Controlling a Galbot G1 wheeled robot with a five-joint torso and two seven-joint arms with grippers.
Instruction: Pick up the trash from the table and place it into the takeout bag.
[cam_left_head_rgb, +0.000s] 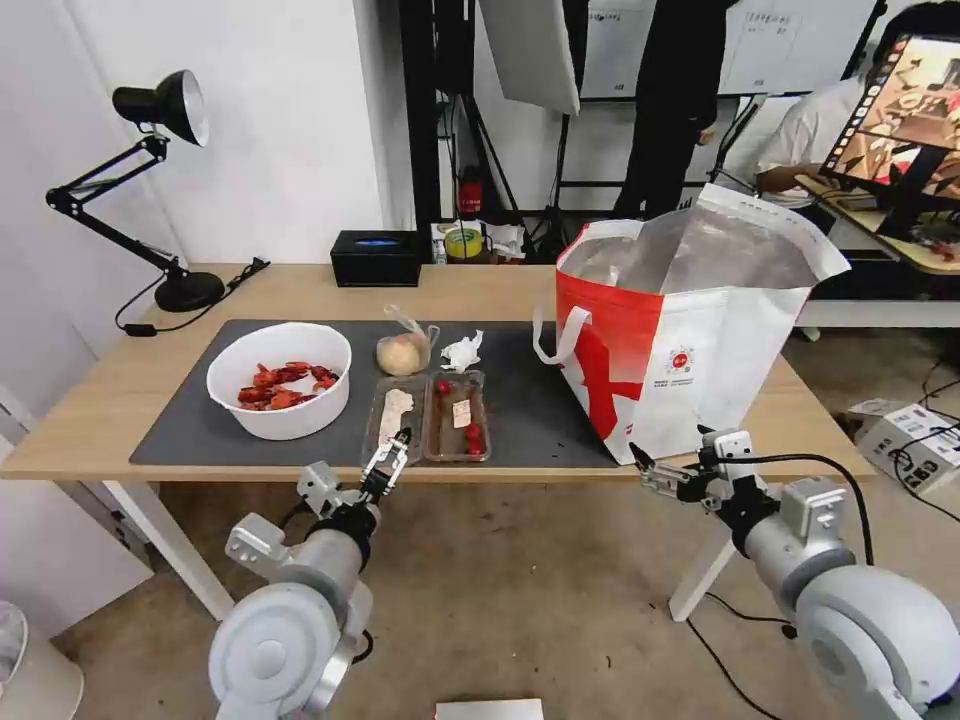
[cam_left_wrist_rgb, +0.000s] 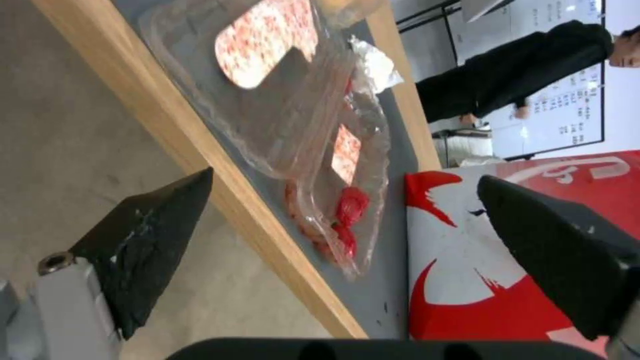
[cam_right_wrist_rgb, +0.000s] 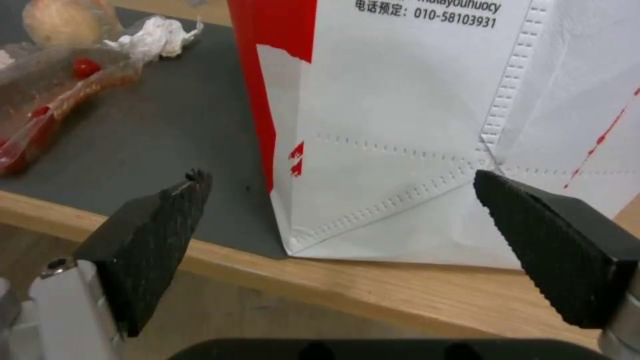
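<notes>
On the table (cam_left_head_rgb: 110, 390), a dark grey mat (cam_left_head_rgb: 545, 400) carries the trash. A white bowl (cam_left_head_rgb: 280, 385) of red shells sits at the left. In the middle lies a clear hinged tray (cam_left_head_rgb: 430, 415) with food scraps. Behind it are a clear bag with a tan bun (cam_left_head_rgb: 403, 350) and a crumpled tissue (cam_left_head_rgb: 462, 350). The red-and-white takeout bag (cam_left_head_rgb: 690, 330) stands open at the right. My left gripper (cam_left_head_rgb: 398, 445) is open at the table's front edge, just before the tray (cam_left_wrist_rgb: 320, 150). My right gripper (cam_left_head_rgb: 645, 465) is open, low before the bag's front corner (cam_right_wrist_rgb: 400, 150).
A black desk lamp (cam_left_head_rgb: 160, 110) stands at the table's back left and a black box (cam_left_head_rgb: 377, 257) at the back middle. Stands, cables and people are behind the table. A small carton (cam_left_head_rgb: 905, 430) lies on the floor at the right.
</notes>
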